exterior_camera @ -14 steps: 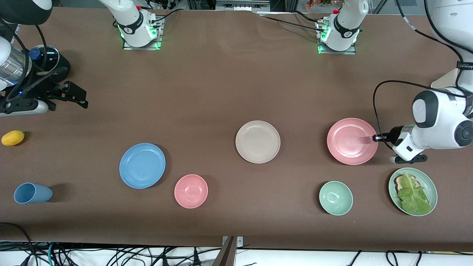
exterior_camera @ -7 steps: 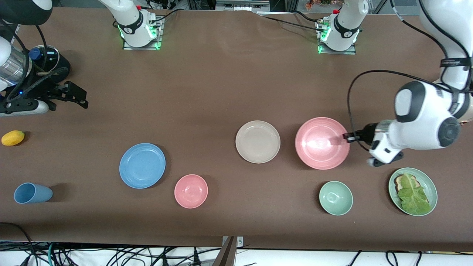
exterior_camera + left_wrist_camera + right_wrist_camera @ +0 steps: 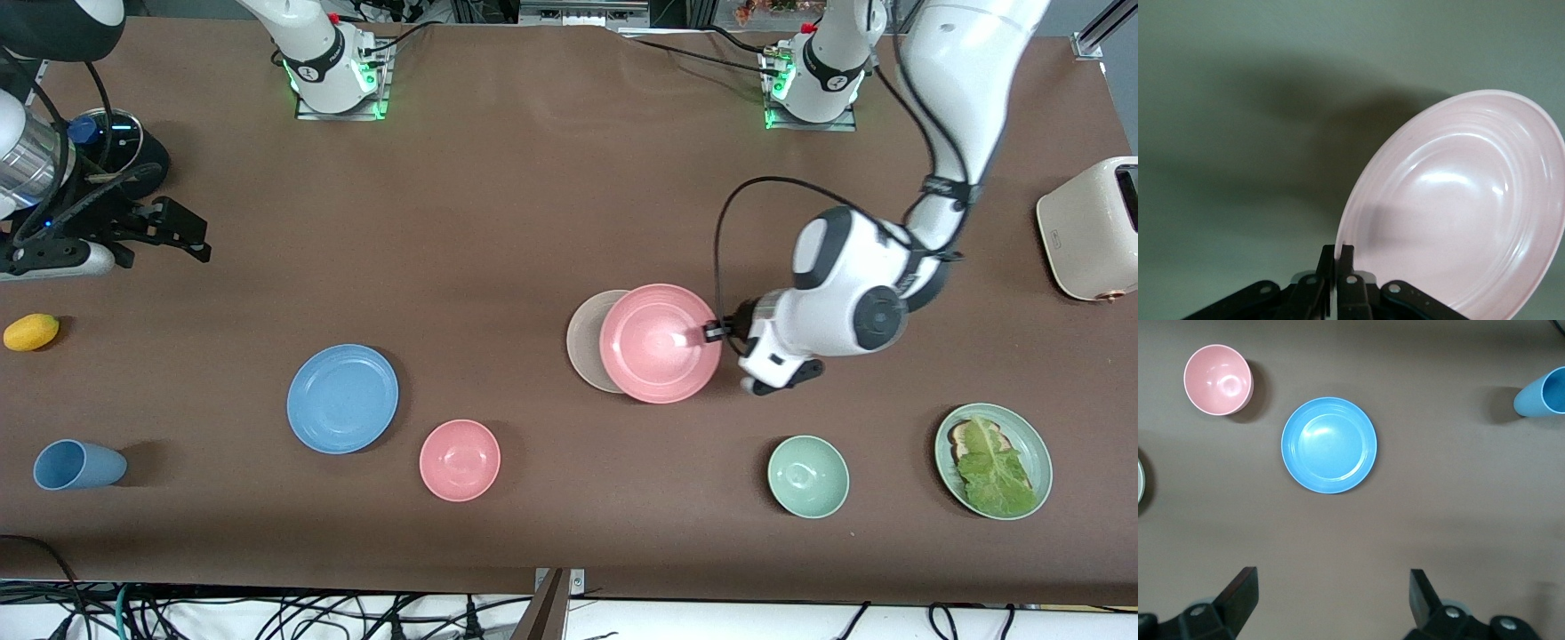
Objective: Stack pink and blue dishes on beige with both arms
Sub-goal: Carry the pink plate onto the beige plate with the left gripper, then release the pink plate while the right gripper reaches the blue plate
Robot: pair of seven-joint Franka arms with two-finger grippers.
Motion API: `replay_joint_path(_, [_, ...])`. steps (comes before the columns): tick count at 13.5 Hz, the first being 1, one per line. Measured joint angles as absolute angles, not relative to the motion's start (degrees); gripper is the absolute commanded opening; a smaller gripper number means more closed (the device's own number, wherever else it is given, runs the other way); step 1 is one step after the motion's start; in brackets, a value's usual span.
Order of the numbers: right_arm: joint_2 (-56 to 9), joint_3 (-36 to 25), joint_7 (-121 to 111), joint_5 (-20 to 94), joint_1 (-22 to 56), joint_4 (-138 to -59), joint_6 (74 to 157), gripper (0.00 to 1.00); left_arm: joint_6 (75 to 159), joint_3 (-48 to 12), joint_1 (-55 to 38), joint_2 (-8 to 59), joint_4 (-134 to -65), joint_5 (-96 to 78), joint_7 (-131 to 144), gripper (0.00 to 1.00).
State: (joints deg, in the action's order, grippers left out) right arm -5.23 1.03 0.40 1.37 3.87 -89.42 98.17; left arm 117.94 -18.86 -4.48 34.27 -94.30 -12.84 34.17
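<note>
Carried inward since a second ago: salmon pink flat plate (image 3: 660,343), pinched at its thin rim by left hand (image 3: 711,332), overlapping cream-beige plate (image 3: 584,349). Rigid, light, slippery. Right hand (image 3: 1331,600) spread over bare table.

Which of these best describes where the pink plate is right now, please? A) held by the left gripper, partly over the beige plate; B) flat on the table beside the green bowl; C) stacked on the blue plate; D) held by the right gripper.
A: the left gripper is shut on the rim of the pink plate, which overlaps most of the beige plate but is not yet centred on it.
</note>
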Motion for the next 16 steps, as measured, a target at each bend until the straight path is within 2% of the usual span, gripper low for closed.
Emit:
replay_joint_path(9, [-6.18, 0.24, 0.40, 1.35, 2.70, -89.45, 100.45, 1.00, 120.31, -18.60, -8.30, 37.67, -94.22, -10.42, 39.51, 0.00])
replay_joint_path(10, [-6.18, 0.24, 0.40, 1.35, 2.70, -89.45, 100.46, 1.00, 120.32, -18.60, -8.39, 37.80, -94.21, -10.42, 39.55, 0.29])
replay_joint_path(12, [-6.31, 0.24, 0.40, 1.35, 2.69, -89.51, 100.45, 1.00, 120.35, -18.42, -8.37, 37.85, -94.17, -10.40, 39.55, 1.00])
replay_joint_path(16, [-10.20, 0.26, 0.35, 0.71, 2.70, -90.22, 100.60, 1.00, 120.35, -18.00, -8.31, 37.87, -93.90, -10.38, 39.54, 1.00])
